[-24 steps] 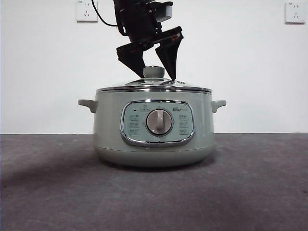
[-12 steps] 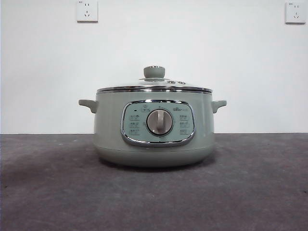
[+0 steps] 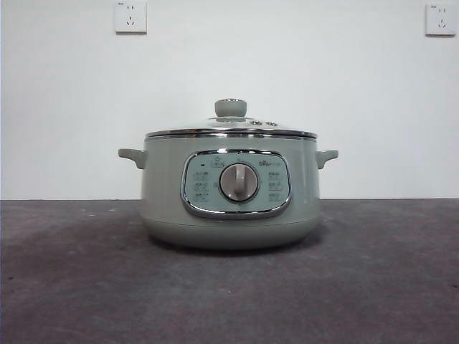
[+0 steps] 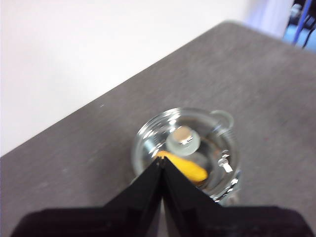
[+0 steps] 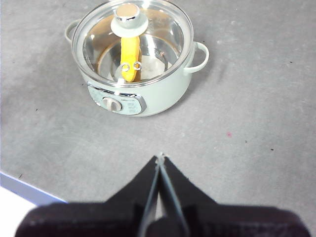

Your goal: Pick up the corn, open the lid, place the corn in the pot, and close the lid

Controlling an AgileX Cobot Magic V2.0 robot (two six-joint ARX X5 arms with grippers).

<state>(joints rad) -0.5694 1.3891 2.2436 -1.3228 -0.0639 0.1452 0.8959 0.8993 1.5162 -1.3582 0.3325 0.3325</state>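
Note:
The sage-green pot [image 3: 229, 190] stands in the middle of the dark table, with the glass lid [image 3: 231, 129] and its green knob [image 3: 230, 107] seated on it. The corn [image 5: 130, 57] lies inside the pot under the lid, also seen in the left wrist view [image 4: 185, 168]. My left gripper [image 4: 161, 160] is shut and empty, raised high above the pot. My right gripper [image 5: 160, 158] is shut and empty, held high over the table on the pot's control-panel side. Neither gripper shows in the front view.
The dark grey table [image 3: 72, 287] runs to a white wall with two outlets [image 3: 130, 16]. A table edge with a pale floor beyond shows in the right wrist view [image 5: 29, 190].
Two seconds ago a gripper stood open around the lid's knob in the front view. It has risen out of that view, and the lid stays on the pot.

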